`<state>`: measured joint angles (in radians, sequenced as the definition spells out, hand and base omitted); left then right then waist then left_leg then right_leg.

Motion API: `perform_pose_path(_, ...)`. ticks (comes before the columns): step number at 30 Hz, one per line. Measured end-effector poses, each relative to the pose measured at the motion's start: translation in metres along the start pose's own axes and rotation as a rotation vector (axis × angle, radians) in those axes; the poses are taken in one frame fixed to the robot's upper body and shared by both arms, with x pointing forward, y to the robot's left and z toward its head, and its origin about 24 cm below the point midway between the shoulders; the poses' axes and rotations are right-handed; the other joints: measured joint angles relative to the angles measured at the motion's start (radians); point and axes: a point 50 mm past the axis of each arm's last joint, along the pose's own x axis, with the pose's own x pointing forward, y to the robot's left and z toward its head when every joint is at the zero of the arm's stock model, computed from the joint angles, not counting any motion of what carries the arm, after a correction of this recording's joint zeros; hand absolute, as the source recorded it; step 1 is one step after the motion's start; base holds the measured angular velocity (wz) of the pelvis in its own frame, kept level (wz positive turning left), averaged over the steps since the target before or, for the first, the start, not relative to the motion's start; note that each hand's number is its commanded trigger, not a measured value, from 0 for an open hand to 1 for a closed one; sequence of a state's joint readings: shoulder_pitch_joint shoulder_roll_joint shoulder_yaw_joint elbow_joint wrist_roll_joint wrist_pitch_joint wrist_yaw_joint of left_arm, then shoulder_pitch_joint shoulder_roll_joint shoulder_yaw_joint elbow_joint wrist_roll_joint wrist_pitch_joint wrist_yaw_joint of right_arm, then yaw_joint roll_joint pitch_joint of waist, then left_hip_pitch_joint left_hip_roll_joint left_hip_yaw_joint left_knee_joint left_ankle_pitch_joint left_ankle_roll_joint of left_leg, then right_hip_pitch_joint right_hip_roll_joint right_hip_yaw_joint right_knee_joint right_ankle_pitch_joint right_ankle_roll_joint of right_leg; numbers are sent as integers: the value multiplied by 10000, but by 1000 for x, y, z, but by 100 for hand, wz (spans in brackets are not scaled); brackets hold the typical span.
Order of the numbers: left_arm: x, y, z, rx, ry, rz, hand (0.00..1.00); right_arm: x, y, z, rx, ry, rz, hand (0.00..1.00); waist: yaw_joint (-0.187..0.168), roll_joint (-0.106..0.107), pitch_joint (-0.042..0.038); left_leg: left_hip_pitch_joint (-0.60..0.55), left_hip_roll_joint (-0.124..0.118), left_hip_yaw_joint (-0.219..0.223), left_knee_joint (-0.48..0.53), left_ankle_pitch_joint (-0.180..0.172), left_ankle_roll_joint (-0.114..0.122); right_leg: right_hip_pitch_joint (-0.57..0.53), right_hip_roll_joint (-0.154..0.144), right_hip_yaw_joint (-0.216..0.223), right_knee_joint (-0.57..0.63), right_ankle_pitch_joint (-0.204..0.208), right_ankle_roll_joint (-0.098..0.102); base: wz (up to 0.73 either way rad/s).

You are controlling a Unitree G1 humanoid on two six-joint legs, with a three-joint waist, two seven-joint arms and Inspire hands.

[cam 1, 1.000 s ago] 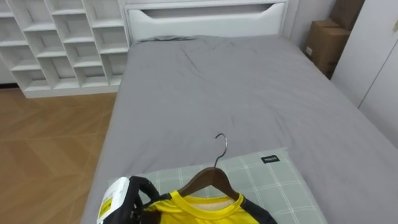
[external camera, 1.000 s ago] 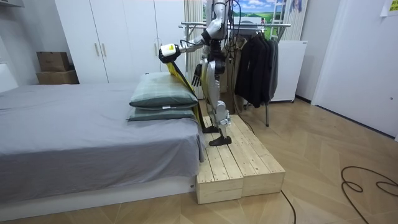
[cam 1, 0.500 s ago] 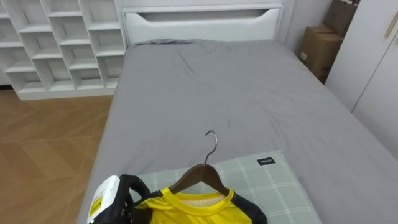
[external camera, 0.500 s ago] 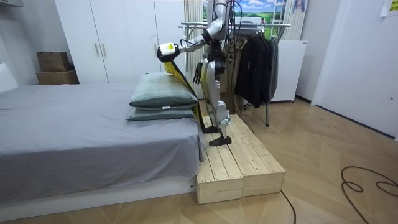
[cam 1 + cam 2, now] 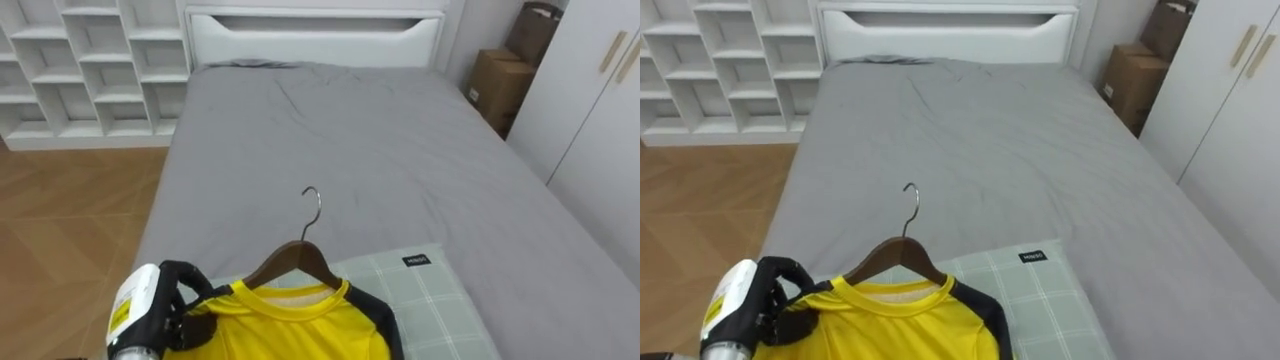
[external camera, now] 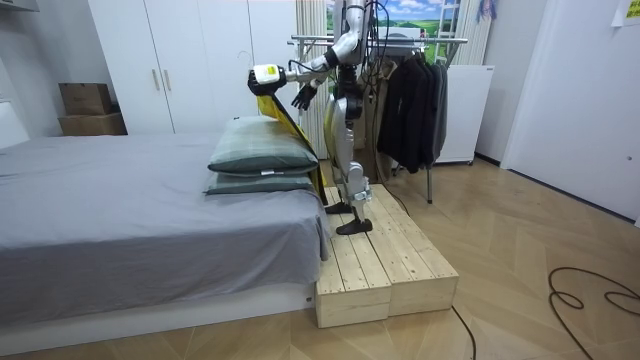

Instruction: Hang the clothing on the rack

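Observation:
A yellow shirt with dark sleeves hangs on a wooden hanger whose metal hook points up. My left hand is shut on the shirt's shoulder and the hanger's end at the lower left, above the green checked pillow. In the room view the left hand holds the shirt out over the pillows, and my right hand is raised beside it with fingers spread. I stand on a wooden platform at the end of the bed.
The grey bed stretches ahead to a white headboard. White shelves stand at the far left, cardboard boxes and a wardrobe on the right. Behind me a clothes rack carries dark garments.
My left hand has lifted the shirt and hanger a little higher. My right hand has risen a little and moved nearer the hanger. The eye views have shifted.

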<state>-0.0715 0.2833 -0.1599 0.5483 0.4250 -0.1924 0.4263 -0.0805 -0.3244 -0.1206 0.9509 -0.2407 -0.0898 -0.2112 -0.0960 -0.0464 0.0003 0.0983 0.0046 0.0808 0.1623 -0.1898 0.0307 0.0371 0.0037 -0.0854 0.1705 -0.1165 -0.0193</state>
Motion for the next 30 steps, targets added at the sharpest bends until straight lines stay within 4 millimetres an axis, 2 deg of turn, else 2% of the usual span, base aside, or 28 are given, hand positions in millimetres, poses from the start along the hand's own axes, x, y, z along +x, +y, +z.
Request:
perform_pose_path(2, 0, 0, 0, 8, -15, 10, 100, 2, -6, 23, 176, -990, -542, 0, 11, -33, 9, -31, -4, 16, 4, 0, 1, -29, -6, 0, -9, 0, 0, 0)
perform_pose_path(5, 1, 1, 2, -17, -68, 38, 100, 1, -11, 45, 433, -1938, -1045, 0, 136, -61, 0, -28, -3, 17, 15, 0, 1, -18, -7, 6, -15, 1, 1, 0)
perform_pose_path(9, 0, -2, 4, -83, -71, 9, 100, -4, -7, 69, 568, -2995, -1103, 0, 250, -39, 5, -32, 6, 12, 14, 0, 1, -29, -3, 0, -17, 1, 1, 0)
perform_pose_path(15, -2, -13, 9, -413, 77, -227, 100, -13, 16, 90, 497, -3971, -29, 0, 486, 14, 9, -7, 15, 44, -8, -1, 0, -24, 3, 29, 4, 2, -1, -2)
perform_pose_path(17, -1, -13, 13, -533, -63, -284, 100, -21, 24, 108, 1165, -4648, 811, 0, 555, 43, 20, -15, 19, 50, -10, -1, 1, -45, 0, 30, -4, 4, -1, 0)
perform_pose_path(20, 0, -12, 21, -637, -352, -193, 100, -28, 26, 123, 1912, -5304, 1502, 0, 673, 59, 25, -5, 17, 8, -21, -4, 0, -42, 0, 7, -5, 7, -3, 1)
perform_pose_path(23, 1, -12, 22, -535, -481, -174, 100, -31, 26, 130, 2279, -5569, 2073, 0, 793, 72, 29, -6, 15, -16, -20, -4, 0, -15, -13, -58, 3, 7, -3, 6)
perform_pose_path(30, 0, -12, 23, -547, -483, -192, 100, -33, 30, 131, 2291, -5748, 3134, 0, 787, 98, 58, 10, 8, -19, -14, -3, 0, 27, -25, -73, 6, 8, -2, 1)
